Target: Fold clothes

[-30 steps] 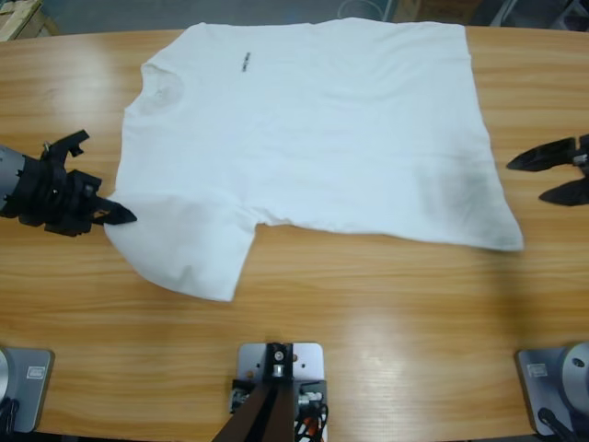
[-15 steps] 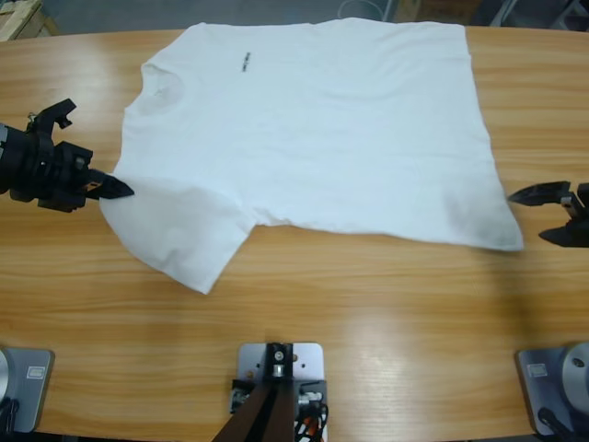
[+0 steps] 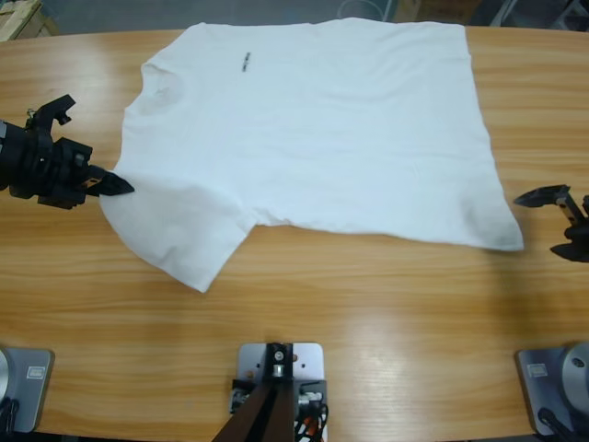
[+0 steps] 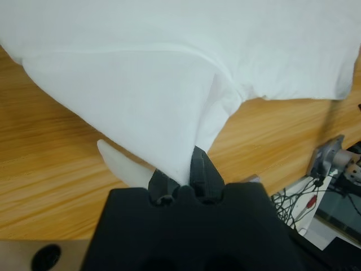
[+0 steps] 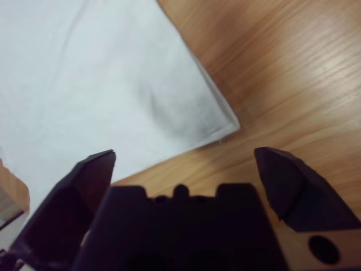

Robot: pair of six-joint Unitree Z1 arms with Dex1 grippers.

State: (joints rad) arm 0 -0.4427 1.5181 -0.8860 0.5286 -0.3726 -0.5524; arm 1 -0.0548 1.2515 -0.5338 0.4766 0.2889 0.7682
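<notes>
Robot lab or workshop bench, not a home.

Long wooden table with pale varnished grain, bare concrete-grey floor showing past its far edge. Loose cables with red and white plugs and a small metal fitting hanging off one edge in the left wrist view. Corner of a wooden pallet or crate beyond the table's far left corner.
</notes>
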